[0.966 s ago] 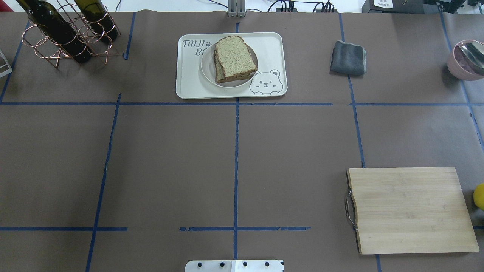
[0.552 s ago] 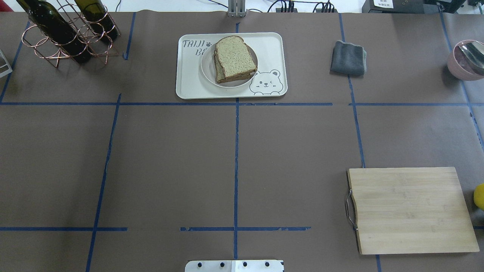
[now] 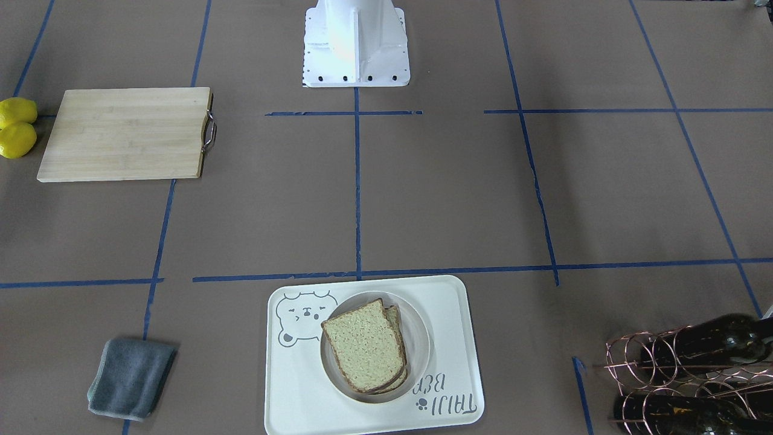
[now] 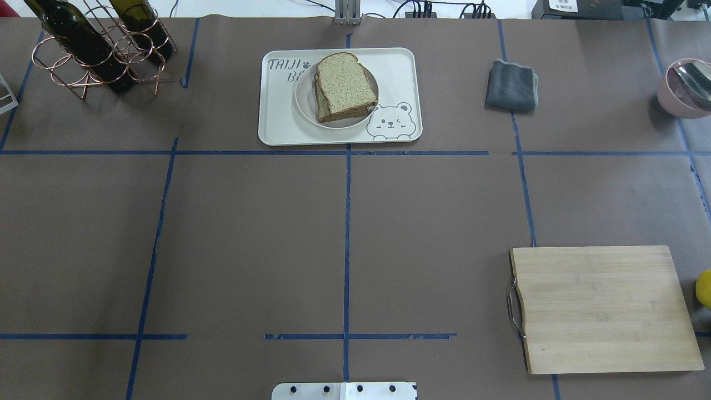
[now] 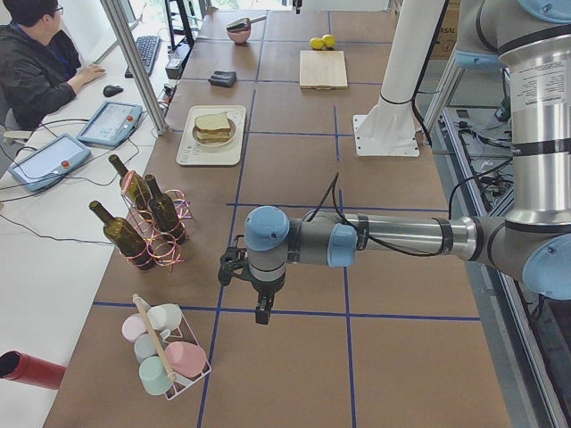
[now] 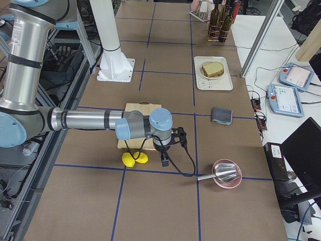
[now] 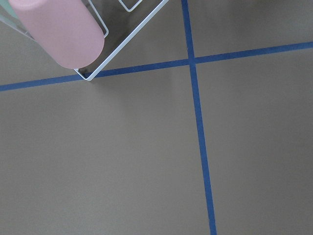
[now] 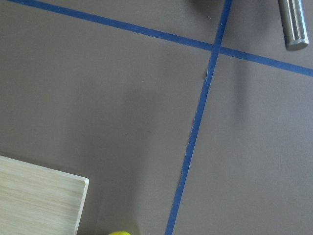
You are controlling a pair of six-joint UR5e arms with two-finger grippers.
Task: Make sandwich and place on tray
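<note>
The sandwich (image 4: 344,83) is a stack of speckled tan bread slices with dark crust, lying on a small round white dish (image 4: 303,103) on the cream bear tray (image 4: 278,122) at the table's far middle. It also shows in the front-facing view (image 3: 365,344), on the tray (image 3: 290,393). No egg shows. My left gripper (image 5: 263,312) hangs over bare table near the mug rack, far from the tray. My right gripper (image 6: 164,161) hangs beside the lemons and the cutting board. I cannot tell whether either is open or shut.
A wooden cutting board (image 4: 602,308) lies at the near right with two lemons (image 3: 17,127) beside it. A grey cloth (image 4: 511,84), a pink bowl with a spoon (image 4: 683,89), a wire rack with wine bottles (image 4: 94,50) and a mug rack (image 5: 165,348) stand around the edges.
</note>
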